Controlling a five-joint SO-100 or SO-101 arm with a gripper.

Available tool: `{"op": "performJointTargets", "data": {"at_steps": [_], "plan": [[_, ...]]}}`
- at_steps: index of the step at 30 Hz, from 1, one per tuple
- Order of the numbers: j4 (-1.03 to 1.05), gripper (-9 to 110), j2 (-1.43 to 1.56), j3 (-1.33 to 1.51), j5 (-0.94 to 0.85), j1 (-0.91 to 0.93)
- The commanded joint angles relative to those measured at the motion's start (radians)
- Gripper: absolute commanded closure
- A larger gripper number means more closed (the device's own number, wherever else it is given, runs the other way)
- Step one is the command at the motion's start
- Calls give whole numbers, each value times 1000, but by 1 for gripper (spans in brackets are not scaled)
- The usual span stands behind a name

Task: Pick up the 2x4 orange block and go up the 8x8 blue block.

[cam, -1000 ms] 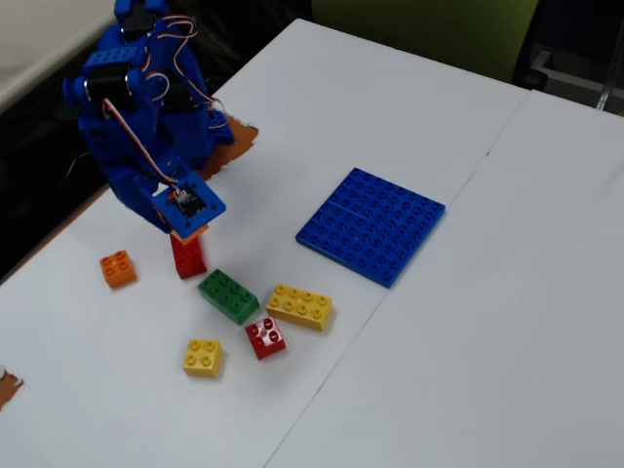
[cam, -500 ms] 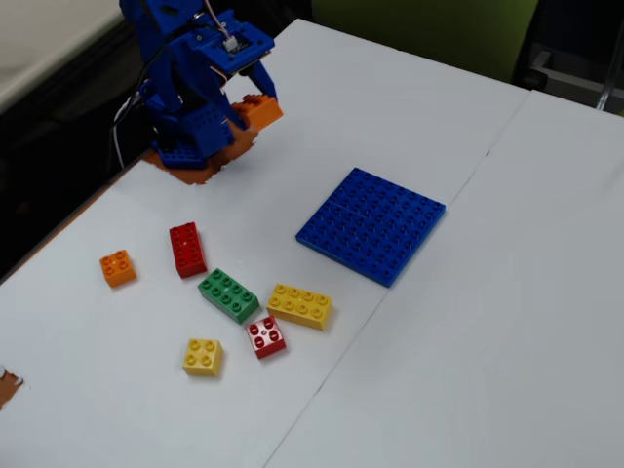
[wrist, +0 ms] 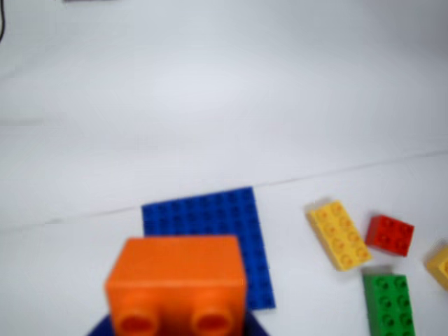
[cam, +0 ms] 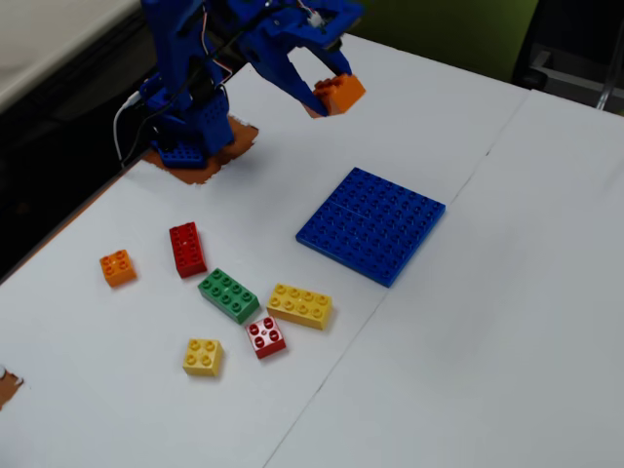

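Orange moulded plastic fills the lower left of the wrist view: the 2x4 orange block sits close to the lens, its smooth top facing up and two round studs showing on its near face. The gripper itself is out of sight here except for a blue sliver under the block. Behind the block lies the 8x8 blue block, a thin square studded plate flat on the white table. To the right lie a yellow eight-stud brick, a red four-stud brick and a green brick cut by the lower edge. No writing can be read on any part; the studs are too blurred to show any embossing.

Fixed view: the blue printed-plastic arm reaches out from its base, and the gripper is clamped on the orange block, holding it in the air, up and to the left of the blue plate and well apart from it. On the table lie a small orange brick, a red eight-stud brick, the green brick, the yellow brick, the red four-stud brick and a small yellow brick. A seam line crosses the matte table top.
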Motion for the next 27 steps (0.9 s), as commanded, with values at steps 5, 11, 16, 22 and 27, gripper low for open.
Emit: {"op": "performJointTargets", "data": {"at_steps": [5,11,16,22,27], "plan": [[-77,98,-222,-110,-112,-11],[-9,98,-371,-147,-196,3],[92,98,-483,-245,-256,9],[-15,98,-448,-110,-236,6],[-189,98,-359,106,-212,3]]}}
